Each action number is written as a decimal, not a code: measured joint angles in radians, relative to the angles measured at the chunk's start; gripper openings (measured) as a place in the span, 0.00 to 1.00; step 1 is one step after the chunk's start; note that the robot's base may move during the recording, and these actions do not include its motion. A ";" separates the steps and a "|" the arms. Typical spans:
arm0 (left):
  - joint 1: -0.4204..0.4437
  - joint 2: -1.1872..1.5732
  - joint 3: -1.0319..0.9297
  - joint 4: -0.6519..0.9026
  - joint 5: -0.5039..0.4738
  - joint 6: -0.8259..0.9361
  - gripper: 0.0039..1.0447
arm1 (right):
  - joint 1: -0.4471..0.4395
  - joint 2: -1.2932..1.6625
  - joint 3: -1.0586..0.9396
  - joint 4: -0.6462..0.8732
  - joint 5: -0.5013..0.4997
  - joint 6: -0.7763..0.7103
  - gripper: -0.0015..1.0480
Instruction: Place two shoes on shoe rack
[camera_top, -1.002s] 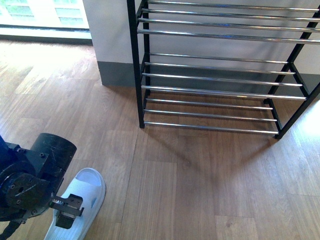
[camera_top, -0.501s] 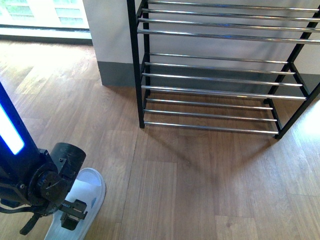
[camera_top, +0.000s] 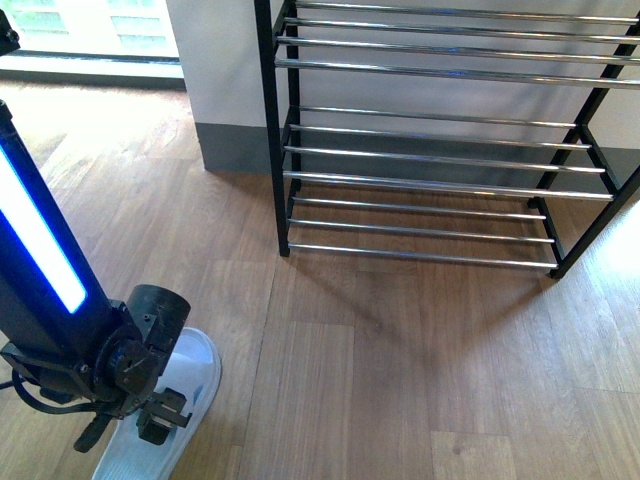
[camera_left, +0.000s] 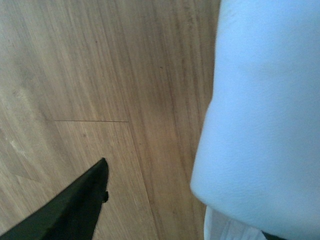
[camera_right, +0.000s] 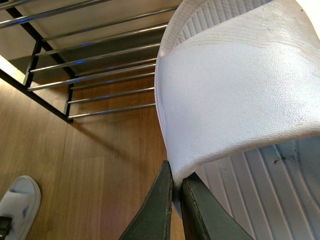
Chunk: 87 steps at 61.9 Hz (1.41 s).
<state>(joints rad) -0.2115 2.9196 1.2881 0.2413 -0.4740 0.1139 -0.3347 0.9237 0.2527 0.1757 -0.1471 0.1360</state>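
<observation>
White slipper (camera_right: 235, 90) pinched in right claw (camera_right: 174, 176); left claw (camera_top: 160, 416) grip unclear, over second slipper (camera_top: 197, 365)

This looks like a home, folks, most likely a hallway or an entry corner. Warm wood-plank floor (camera_top: 400, 380) runs right across the front view. Against the plain white wall (camera_top: 215, 60) with its grey skirting (camera_top: 235, 148) stands a tiered shoe rack (camera_top: 272, 130), black frame, shiny chrome bars. Bright daylight pours in through a window (camera_top: 90, 25) at the far left, set close to the floor. And there's house footwear: a white slipper (camera_top: 195, 365) on the boards, a second slipper (camera_right: 240, 90) filling the right wrist view.
</observation>
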 joint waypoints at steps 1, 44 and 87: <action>-0.001 0.002 0.002 0.000 0.001 0.000 0.71 | 0.000 0.000 0.000 0.000 0.000 0.000 0.02; -0.009 -0.018 -0.011 0.026 0.082 -0.188 0.02 | 0.000 0.000 0.000 0.000 0.000 0.000 0.02; -0.077 -0.879 -0.609 0.240 0.080 -0.425 0.02 | 0.000 0.000 0.000 0.000 0.000 0.000 0.02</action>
<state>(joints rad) -0.2890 2.0403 0.6788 0.4809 -0.3943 -0.3115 -0.3347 0.9237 0.2527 0.1757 -0.1467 0.1360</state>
